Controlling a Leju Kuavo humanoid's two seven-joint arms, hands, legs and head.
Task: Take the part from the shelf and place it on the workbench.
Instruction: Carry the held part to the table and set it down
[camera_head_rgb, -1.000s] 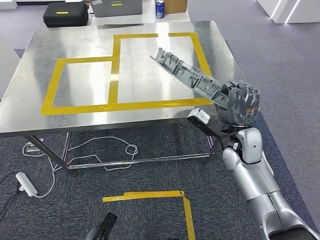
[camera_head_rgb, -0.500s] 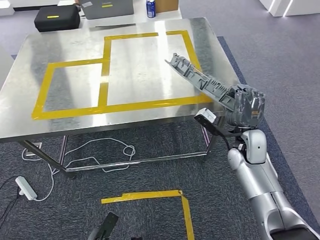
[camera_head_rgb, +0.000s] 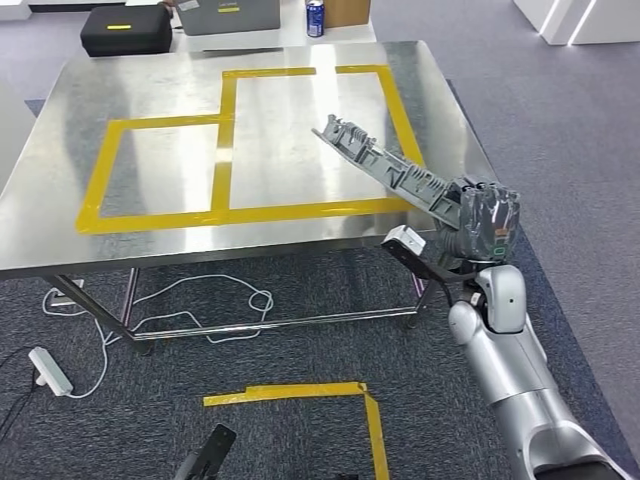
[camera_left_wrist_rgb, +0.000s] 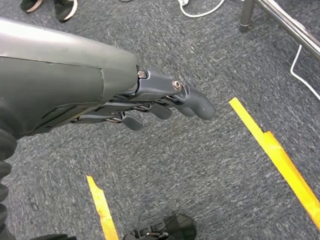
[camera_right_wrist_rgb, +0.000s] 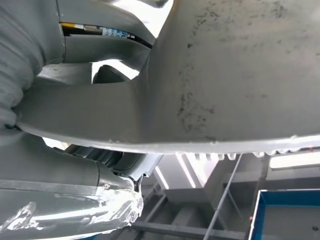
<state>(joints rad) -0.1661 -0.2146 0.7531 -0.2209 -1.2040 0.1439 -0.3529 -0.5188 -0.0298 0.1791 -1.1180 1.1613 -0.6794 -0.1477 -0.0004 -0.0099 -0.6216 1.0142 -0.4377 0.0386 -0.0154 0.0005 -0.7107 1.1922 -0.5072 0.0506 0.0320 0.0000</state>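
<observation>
A long grey ribbed plastic part (camera_head_rgb: 385, 168) slants up over the right side of the steel workbench (camera_head_rgb: 166, 215), clear of its top. My right hand (camera_head_rgb: 483, 215) grips its near end, just off the bench's front right corner. In the right wrist view the part's smooth grey underside (camera_right_wrist_rgb: 234, 75) spans most of the picture, with my right hand (camera_right_wrist_rgb: 68, 190) wrapped under it. My left hand (camera_left_wrist_rgb: 166, 100) hangs low over the grey carpet, fingers extended and apart, holding nothing.
Yellow tape (camera_head_rgb: 226, 150) marks rectangles on the bench top. A black case (camera_head_rgb: 124, 28), a grey box (camera_head_rgb: 230, 14) and a blue can (camera_head_rgb: 315, 17) stand beyond the far edge. White cables (camera_head_rgb: 196, 300) and a power strip (camera_head_rgb: 51, 370) lie under the bench; yellow tape (camera_head_rgb: 302, 392) marks the carpet.
The whole picture sways left then right, so the camera moves. The part stays in my right hand over the bench's right side, its tip a little lower than half a second ago.
</observation>
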